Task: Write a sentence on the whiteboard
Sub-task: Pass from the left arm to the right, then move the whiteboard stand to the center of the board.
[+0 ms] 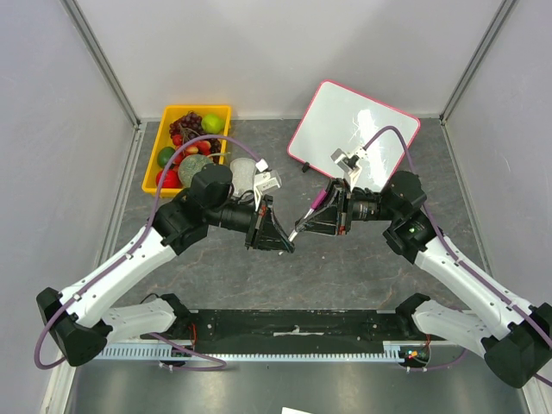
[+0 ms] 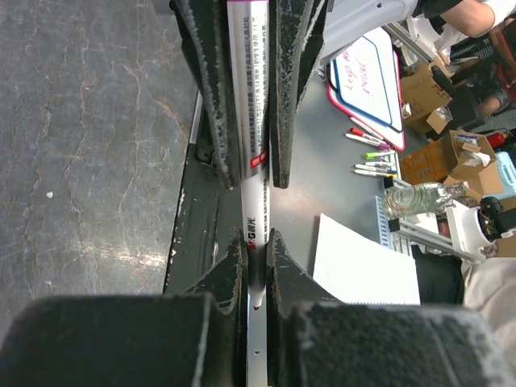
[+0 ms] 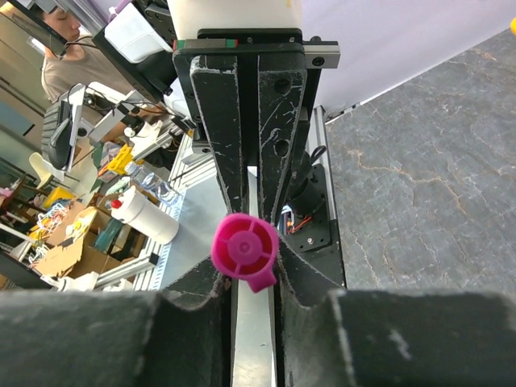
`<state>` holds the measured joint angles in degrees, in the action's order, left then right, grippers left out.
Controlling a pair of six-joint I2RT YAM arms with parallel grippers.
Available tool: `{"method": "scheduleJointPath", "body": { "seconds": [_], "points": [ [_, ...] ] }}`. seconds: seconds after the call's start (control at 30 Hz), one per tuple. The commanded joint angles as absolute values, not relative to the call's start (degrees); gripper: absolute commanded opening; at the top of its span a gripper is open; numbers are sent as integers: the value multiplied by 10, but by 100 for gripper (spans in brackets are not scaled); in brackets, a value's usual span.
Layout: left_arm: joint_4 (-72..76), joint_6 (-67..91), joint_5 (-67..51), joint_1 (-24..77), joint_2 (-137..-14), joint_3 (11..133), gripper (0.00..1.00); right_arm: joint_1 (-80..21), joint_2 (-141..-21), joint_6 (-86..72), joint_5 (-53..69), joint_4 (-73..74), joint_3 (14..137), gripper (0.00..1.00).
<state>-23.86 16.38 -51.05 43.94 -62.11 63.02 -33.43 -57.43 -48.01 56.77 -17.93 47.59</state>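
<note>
The whiteboard (image 1: 354, 129) lies flat at the back right of the table, white with a pink-red frame. I see only glare on it, no sentence. A white marker (image 2: 248, 97) spans between my two grippers, which meet tip to tip at mid-table. My right gripper (image 1: 309, 226) is shut on the marker. The pink cap (image 3: 244, 250) on its rear end sits end-on between the right jaws (image 3: 250, 266) and also shows in the top view (image 1: 320, 201). My left gripper (image 1: 287, 244) is shut on the marker's nib end (image 2: 255, 258), the red nib bare.
A yellow bin (image 1: 222, 112) of fruit stands at the back left, with a pale object (image 1: 244, 172) just to the right of it. The black base plate (image 1: 293, 323) runs along the near edge. Beyond the table, a second red-framed board (image 2: 367, 76) bears pink handwriting, with loose markers (image 2: 371, 157) and paper (image 2: 363, 266).
</note>
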Motion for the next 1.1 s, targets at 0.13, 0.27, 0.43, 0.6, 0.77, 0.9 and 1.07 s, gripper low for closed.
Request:
{"method": "scheduleJointPath", "body": {
  "seconds": [0.13, 0.27, 0.43, 0.6, 0.77, 0.9, 1.07],
  "points": [
    [-229, 141, -537, 437, -609, 623, 2, -336, -556, -485, 577, -197, 471, 1],
    [-229, 141, -539, 438, -611, 622, 2, -336, -552, -485, 577, -200, 471, 0],
    [-235, 142, -487, 438, -601, 623, 64, -336, -548, -454, 555, -155, 473, 0],
    [-242, 140, -430, 437, -585, 615, 85, -335, -543, -382, 494, -68, 483, 0],
    [-253, 138, -366, 437, -592, 607, 86, -335, -543, -300, 362, 66, 505, 0],
    [-254, 141, -296, 437, -601, 598, 86, -335, -529, -264, 224, 143, 512, 0],
    [-249, 146, -196, 437, -634, 589, 87, -335, -494, -251, 59, 214, 519, 0]
  ]
}}
